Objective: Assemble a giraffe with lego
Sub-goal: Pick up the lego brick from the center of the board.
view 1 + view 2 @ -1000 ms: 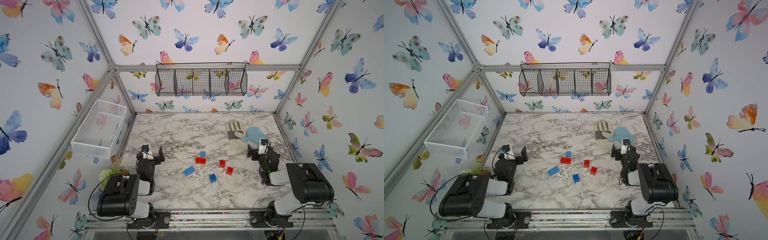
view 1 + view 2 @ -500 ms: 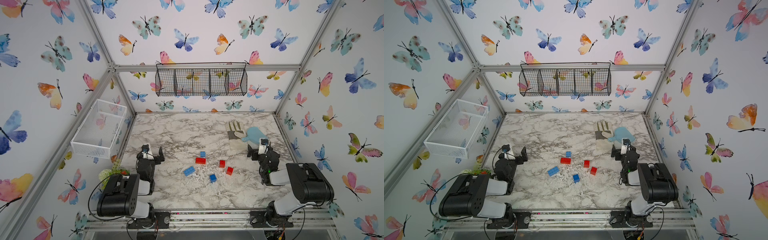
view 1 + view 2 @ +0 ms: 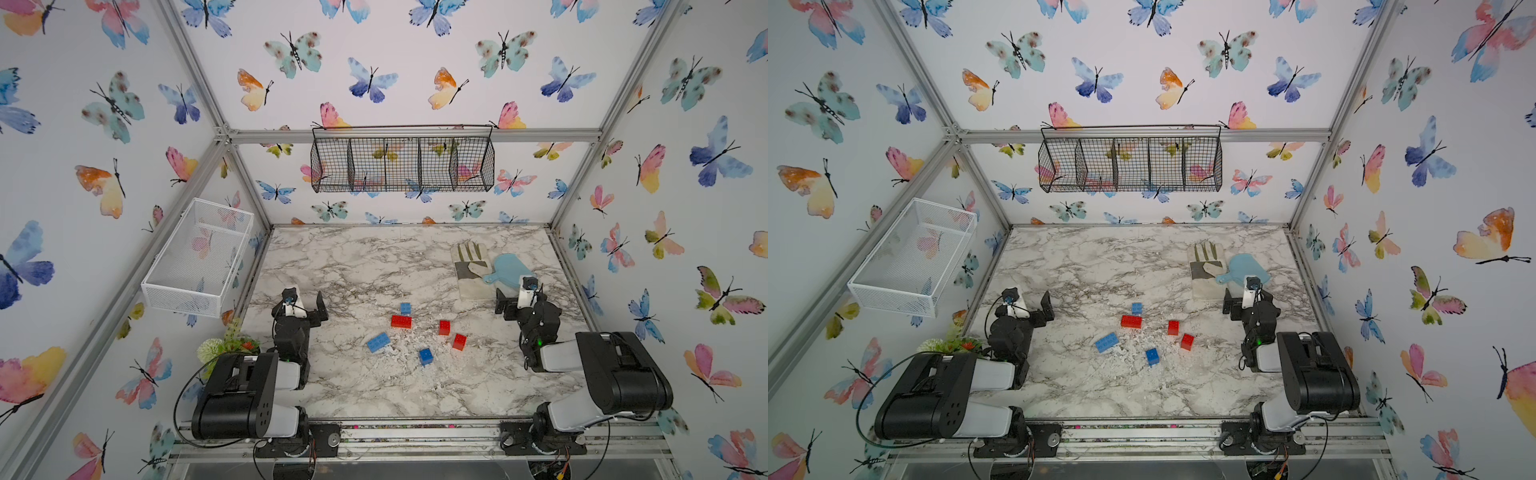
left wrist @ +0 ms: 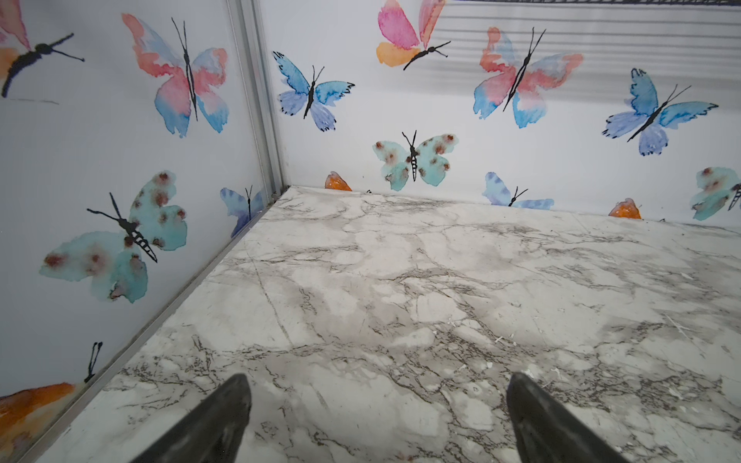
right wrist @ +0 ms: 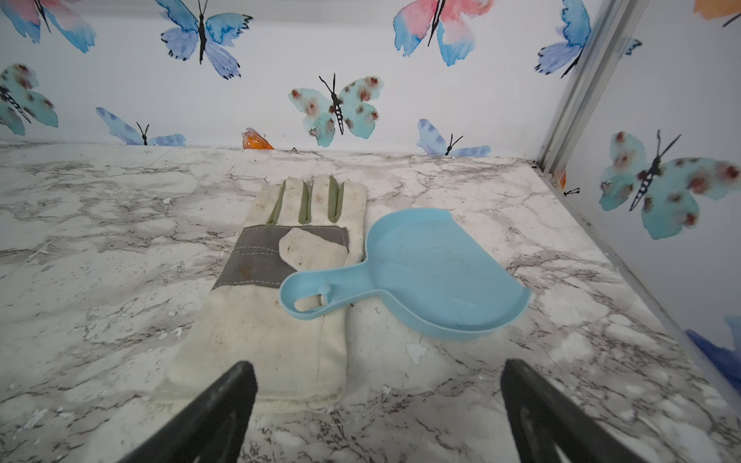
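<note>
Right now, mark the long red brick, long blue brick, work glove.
long red brick [image 3: 401,321]: in a top view, top face.
long blue brick [image 3: 378,342]: in a top view, top face.
work glove [image 5: 256,260]: right wrist view, grey palm band.

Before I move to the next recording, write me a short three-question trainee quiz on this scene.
1. True or false: the long red studded plastic brick is joined to the long blue studded plastic brick.
2. The handle of the pale blue plastic dustpan lies on: A) a cream fabric work glove; B) a folded towel; C) a wooden board.
3. Short answer: what does the right hand hold?
Key: 1 false, they lie apart. 2 A. 3 nothing; its jaws stand open.
</note>
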